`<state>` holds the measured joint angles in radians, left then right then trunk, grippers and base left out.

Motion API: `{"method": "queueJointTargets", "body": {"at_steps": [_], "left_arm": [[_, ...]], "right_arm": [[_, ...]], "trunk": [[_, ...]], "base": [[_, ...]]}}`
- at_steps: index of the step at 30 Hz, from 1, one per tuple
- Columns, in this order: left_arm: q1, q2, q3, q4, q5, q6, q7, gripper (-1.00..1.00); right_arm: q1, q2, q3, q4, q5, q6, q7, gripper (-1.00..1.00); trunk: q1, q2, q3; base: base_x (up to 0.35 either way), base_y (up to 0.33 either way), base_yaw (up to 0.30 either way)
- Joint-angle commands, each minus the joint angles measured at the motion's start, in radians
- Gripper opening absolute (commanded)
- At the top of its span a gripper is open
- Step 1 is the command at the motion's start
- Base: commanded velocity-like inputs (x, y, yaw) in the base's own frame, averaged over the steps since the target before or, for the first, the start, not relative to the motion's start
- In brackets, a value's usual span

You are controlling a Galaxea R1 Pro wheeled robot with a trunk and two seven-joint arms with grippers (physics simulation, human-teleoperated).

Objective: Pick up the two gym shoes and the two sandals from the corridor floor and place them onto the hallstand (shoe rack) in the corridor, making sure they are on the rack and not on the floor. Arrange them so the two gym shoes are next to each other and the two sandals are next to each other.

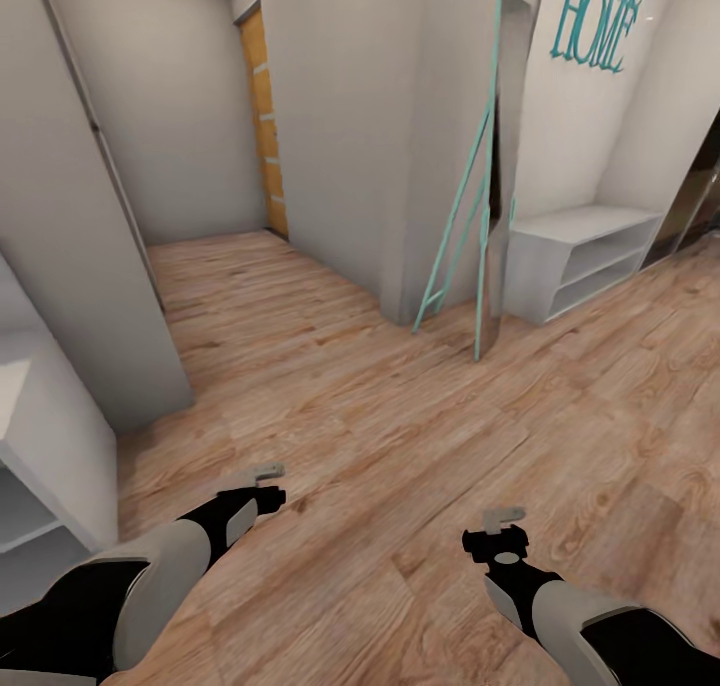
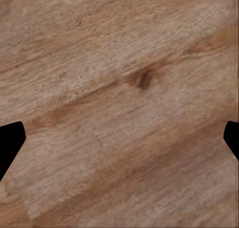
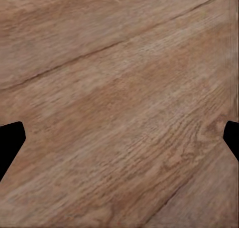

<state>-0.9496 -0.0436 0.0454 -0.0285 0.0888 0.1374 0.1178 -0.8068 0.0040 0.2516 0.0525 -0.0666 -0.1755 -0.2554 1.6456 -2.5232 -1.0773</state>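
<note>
Head view gives you the corridor floor (image 1: pixel 400 406) first: light wood planks running from your arms up to the walls, and on every plank you can see there is no gym shoe and no sandal. As far as these pictures go, nothing of the task reads as done; all four items are yet to be found, lifted and set on the rack.

Take the leaning mirror (image 1: pixel 505 166) with its teal frame as your landmark. Just beside it, on the side away from the orange door (image 1: pixel 262 126), stands a low white unit (image 1: pixel 580 256) with a flat top and open shelves below. It may be the hallstand (the part you see is too little to be sure), and its visible shelves carry nothing. Above it on the wall hangs teal lettering reading HOME (image 1: pixel 595 21). Well apart from the mirror, at the near left edge, another white shelf piece (image 1: pixel 40 466) shows a corner.

Your left gripper (image 1: pixel 268 474) and right gripper (image 1: pixel 503 515) hang low over bare planks, nearer to you than the mirror. Both wrist views show only dark fingertips (image 2: pixel 10 143) (image 3: pixel 10 143) at the far edges with floor between, so the jaws stand wide apart and hold nothing.

My judgement: you'll need to turn the base and look for the shoes.
</note>
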Motion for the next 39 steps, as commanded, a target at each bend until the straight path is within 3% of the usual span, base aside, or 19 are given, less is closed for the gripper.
{"method": "queueJointTargets", "body": {"at_steps": [1,28,39], "left_arm": [[0.000,0.000,0.004,-0.002,0.009,0.005,0.003,1.00],[0.000,-0.001,0.004,-0.002,0.010,0.005,0.002,1.00],[0.000,-0.001,0.004,-0.002,0.009,0.004,0.002,1.00]], "right_arm": [[-0.002,0.001,0.008,0.004,-0.007,-0.007,-0.001,1.00],[-0.002,0.001,0.008,0.004,-0.007,-0.007,0.001,1.00],[-0.002,0.001,0.008,0.004,-0.007,-0.007,0.001,1.00]], "trunk": [[0.000,0.000,-0.001],[0.000,0.000,-0.001],[0.000,0.000,-0.001]], "base": [[0.000,0.000,-0.300],[0.000,0.000,-0.300],[0.228,0.000,-0.300]]}}
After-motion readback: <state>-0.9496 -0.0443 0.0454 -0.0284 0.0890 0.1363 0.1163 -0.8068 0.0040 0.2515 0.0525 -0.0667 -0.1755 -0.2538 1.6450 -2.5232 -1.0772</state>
